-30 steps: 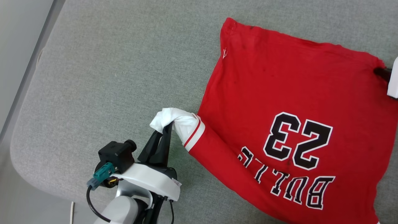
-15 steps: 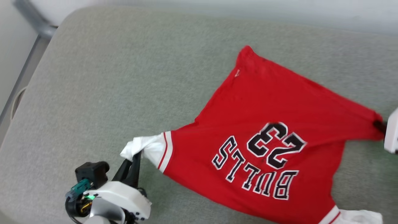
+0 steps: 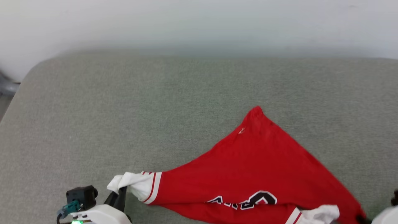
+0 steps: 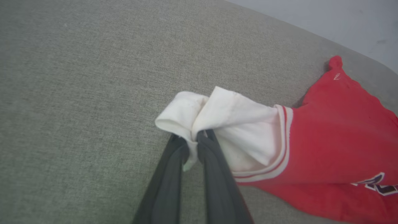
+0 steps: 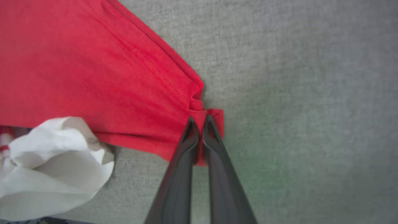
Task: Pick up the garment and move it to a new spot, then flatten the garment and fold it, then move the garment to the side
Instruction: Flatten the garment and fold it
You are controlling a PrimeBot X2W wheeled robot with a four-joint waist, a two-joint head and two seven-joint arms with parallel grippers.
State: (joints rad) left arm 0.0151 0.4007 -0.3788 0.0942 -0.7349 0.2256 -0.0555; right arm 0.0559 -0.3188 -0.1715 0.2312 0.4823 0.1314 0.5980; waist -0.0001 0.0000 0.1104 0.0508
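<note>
While the left hand is clamped on the white sleeve of the garment, the right hand pinches a red hem corner. The garment stretches between them, its far corner resting on the grey bench, well short of the bench's back edge.

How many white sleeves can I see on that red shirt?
2. One sleeve is pinched by the left gripper at lower left; the other sleeve lies crumpled near the bottom right.
</note>
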